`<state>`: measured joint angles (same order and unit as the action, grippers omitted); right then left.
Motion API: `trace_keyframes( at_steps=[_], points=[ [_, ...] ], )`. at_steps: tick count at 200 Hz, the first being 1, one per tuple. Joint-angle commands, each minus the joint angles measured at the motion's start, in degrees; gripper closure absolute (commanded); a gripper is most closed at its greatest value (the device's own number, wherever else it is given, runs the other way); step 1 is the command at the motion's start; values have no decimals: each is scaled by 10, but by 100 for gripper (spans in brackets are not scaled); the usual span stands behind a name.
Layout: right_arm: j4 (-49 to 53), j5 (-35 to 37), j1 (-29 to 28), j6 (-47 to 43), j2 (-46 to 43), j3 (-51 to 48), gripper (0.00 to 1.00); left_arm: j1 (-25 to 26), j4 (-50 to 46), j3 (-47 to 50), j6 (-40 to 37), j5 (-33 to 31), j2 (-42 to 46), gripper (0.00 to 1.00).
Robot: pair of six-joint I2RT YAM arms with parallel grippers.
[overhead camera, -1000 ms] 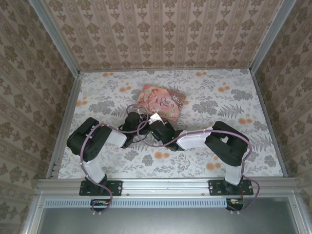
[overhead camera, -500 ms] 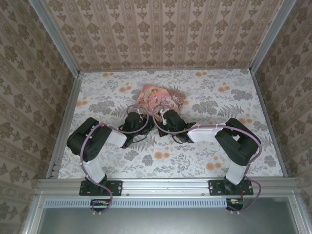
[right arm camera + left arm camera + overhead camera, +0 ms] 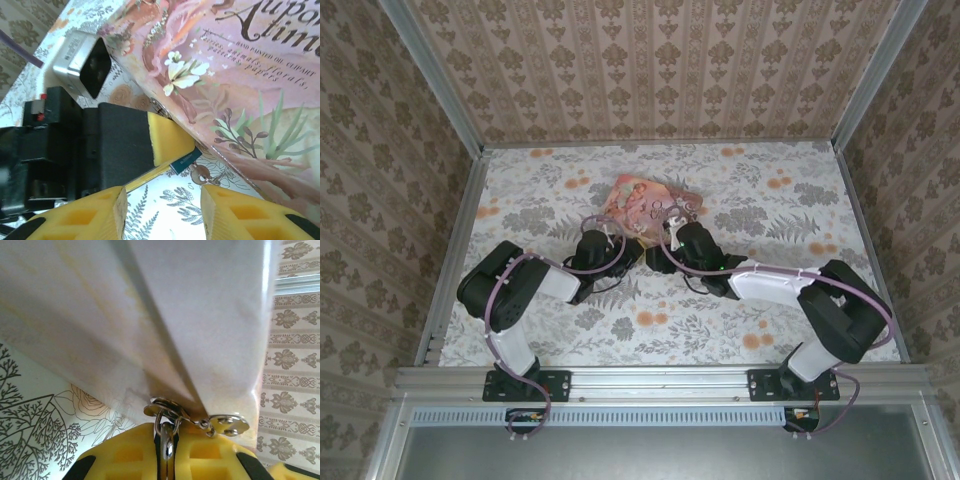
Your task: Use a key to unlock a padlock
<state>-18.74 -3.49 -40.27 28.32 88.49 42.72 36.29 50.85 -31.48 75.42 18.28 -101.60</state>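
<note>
While the left gripper (image 3: 165, 447) is clamped on the padlock (image 3: 184, 160) just beside the pink tin (image 3: 240, 75), the right gripper (image 3: 161, 207) gapes empty near the key (image 3: 201, 175), which is up at the padlock.

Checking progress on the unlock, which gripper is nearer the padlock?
Left. The left gripper is clamped on the padlock; the right gripper hangs open just short of it, not touching.

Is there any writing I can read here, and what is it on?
"...upo..." over "A tim...": big brown script, cut off by the picture edge, on the pink illustrated rectangular tin.
"HAND PAINTED OIL...", "animals, florals, patterned papers": small print beneath it, partly blurred.
The lid's script in the top view: too small to read.
</note>
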Motion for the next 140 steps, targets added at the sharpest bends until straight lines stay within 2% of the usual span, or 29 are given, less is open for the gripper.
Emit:
trace_keyframes(
  at_steps=[1, 34, 82, 140],
  points=[
    [9, 6, -1, -7, -17, -11, 57, 1, 5, 0, 12, 24, 1, 100],
    [53, 53, -17, -51, -12, -10, 60, -1, 4, 0, 14, 25, 3, 100],
    [57, 89, -40, -82, 5, -16, 60, -1, -6, -4, 20, 27, 6, 100],
    [87, 269, -114, -177, 74, 27, 61, -1, -25, -10, 22, 31, 13, 100]
  ],
)
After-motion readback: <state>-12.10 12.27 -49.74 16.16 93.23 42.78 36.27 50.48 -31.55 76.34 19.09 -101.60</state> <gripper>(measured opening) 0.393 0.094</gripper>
